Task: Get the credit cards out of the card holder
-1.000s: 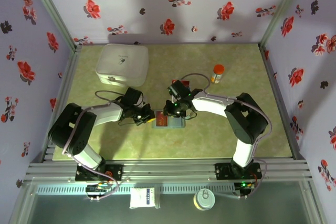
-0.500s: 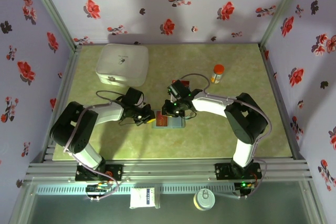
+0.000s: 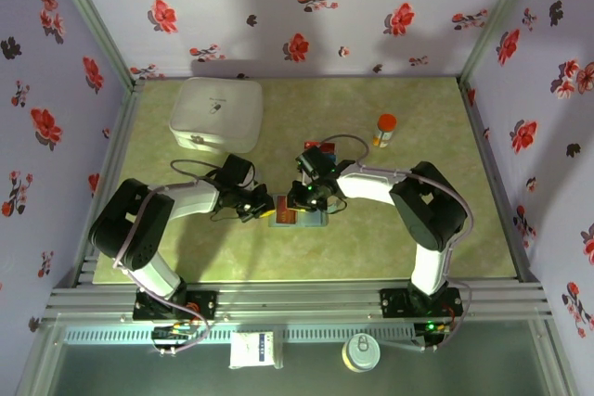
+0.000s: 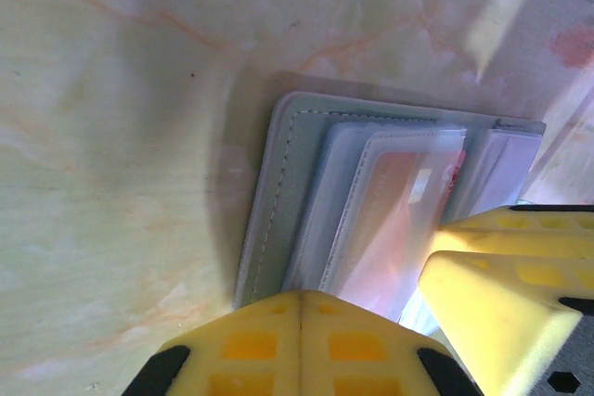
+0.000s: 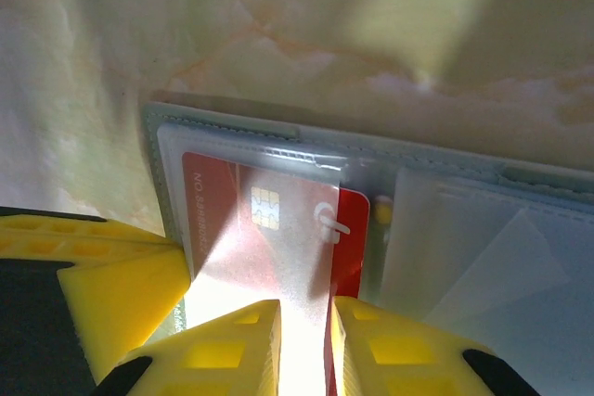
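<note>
- The right gripper (image 5: 304,308) is holding its yellow fingers partly open over the lower edge of the red-orange card (image 5: 251,220), and a thin strip of red is showing in the gap between them.
- The left gripper (image 4: 299,308) is holding its jaws fully together and is sitting at the left edge of the card holder (image 4: 278,183); whether it is pressing down on it cannot be told.
- In the left wrist view, one of the right gripper's fingers (image 4: 501,294) is showing just beside the left gripper's tips.
- The card is lying chip-side up, partly inside a clear pocket of the open holder, with its right edge sticking out past the pocket.
- The grey-blue card holder (image 3: 316,220) is lying flat and open on the green marbled table (image 3: 391,243), between the two grippers, in the middle near part.
- A white box (image 3: 216,114) is sitting well apart at the far left.
- An orange-capped bottle (image 3: 384,130) is standing upright at the far right.
</note>
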